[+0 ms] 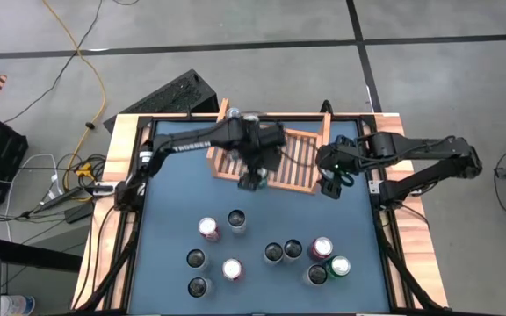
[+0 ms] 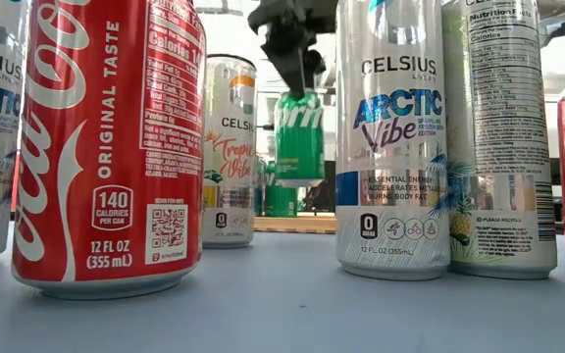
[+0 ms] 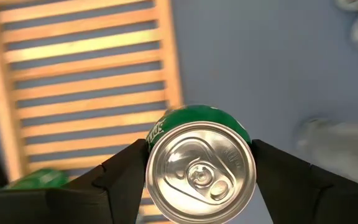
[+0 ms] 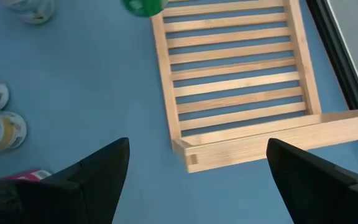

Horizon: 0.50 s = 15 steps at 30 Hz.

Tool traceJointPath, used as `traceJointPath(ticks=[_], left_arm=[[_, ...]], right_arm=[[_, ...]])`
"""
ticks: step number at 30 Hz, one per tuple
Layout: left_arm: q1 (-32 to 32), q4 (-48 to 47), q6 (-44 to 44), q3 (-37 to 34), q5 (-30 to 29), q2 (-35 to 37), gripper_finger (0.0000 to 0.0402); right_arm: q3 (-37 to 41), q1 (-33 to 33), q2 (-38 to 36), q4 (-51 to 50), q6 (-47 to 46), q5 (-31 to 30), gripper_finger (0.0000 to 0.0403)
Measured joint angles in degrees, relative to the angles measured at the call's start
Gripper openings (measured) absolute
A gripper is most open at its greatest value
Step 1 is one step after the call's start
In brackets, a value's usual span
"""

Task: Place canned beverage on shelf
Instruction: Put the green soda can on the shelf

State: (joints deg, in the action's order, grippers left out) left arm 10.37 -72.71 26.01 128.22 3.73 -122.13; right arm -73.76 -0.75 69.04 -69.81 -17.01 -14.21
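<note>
The shelf (image 1: 292, 158) is a light-brown slatted wooden rack at the table's far middle. My left gripper (image 1: 253, 182) is shut on a green soda can (image 2: 299, 137), which it holds in the air over the shelf's near edge (image 3: 169, 81). A second green can (image 3: 39, 180) stands on the shelf's slats. My right gripper (image 1: 330, 186) is open and empty, just off the shelf's near right corner (image 4: 188, 152). My left gripper pinches the green can by its upper side wall, just below the rim (image 3: 166, 127). One finger (image 3: 126, 177) is on each side. The fingers come from above, pointing down. The can hangs upright below them, lifted clear of the shelf and the table (image 2: 299, 176).
Several upright cans stand in the table's near half, among them a red cola can (image 2: 106, 147) and tall white cans (image 2: 392, 137). They show from above in the high view (image 1: 232, 269). Bare blue tabletop (image 1: 174, 193) lies between them and the shelf.
</note>
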Motion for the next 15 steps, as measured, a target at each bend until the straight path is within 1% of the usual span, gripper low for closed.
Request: traceJointPath(ticks=[4, 8, 15], left_arm=[[4.82, 0.41, 5.03, 0.0, 0.14, 0.0, 0.0244], [9.72, 3.5, 6.99, 0.0, 2.93, 0.0, 0.0244], [15.16, 4.95, 11.06, 0.0, 3.23, 0.02, 0.0244]], right_arm=[[0.0, 2.41, 0.0, -0.05, 0.17, 0.02, 0.0366], [0.0, 4.81, 0.0, 0.02, 0.16, 0.01, 0.0366], [0.0, 8.14, 0.0, 0.99, 0.15, 0.0, 0.0366]])
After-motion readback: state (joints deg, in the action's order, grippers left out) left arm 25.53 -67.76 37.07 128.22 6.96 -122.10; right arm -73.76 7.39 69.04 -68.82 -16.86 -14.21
